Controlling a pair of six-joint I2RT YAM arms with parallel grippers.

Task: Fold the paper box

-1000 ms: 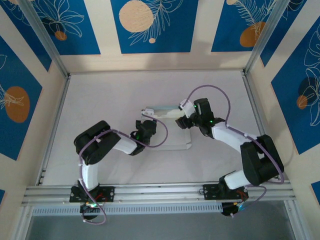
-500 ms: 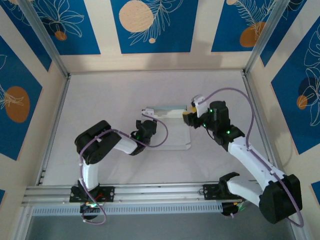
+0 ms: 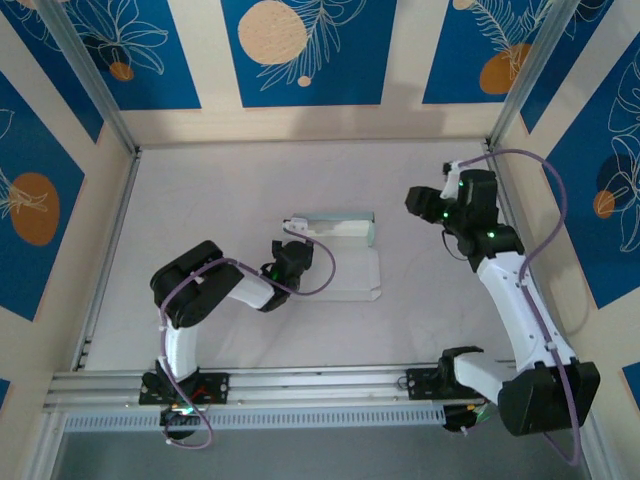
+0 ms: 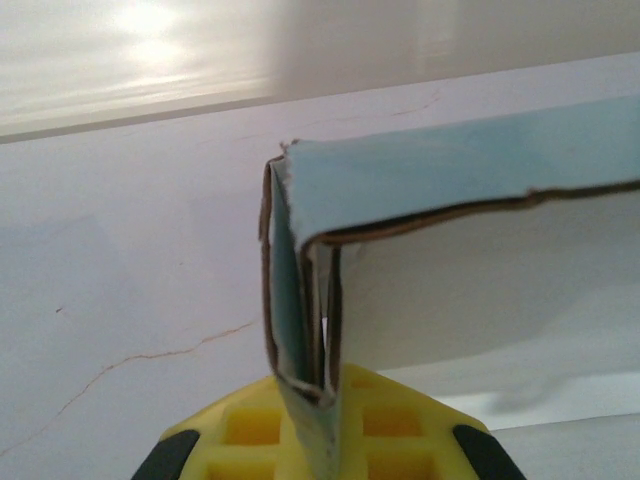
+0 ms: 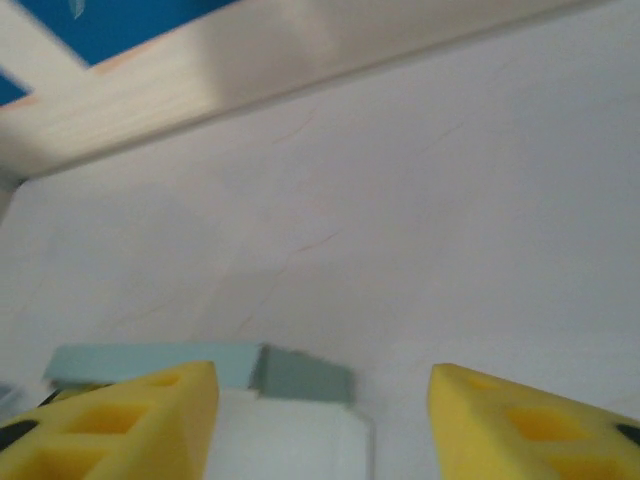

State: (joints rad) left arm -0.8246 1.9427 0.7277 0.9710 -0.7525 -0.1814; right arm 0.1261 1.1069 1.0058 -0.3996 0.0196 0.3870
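The paper box lies mid-tabletop, its rear wall folded upright. The left end effector is clamped on the doubled card at the wall's left corner. The right end effector hangs well apart to the right, its pads spread with nothing between them.

The likely risk is that the wall, pinched at one corner only, springs back flat, since nothing supports its right end. Any tug from the left arm could also drag the sheet.

A second ago the right end effector was at the wall's right end; it has since pulled away toward the right rear, while the left clamp has not moved.
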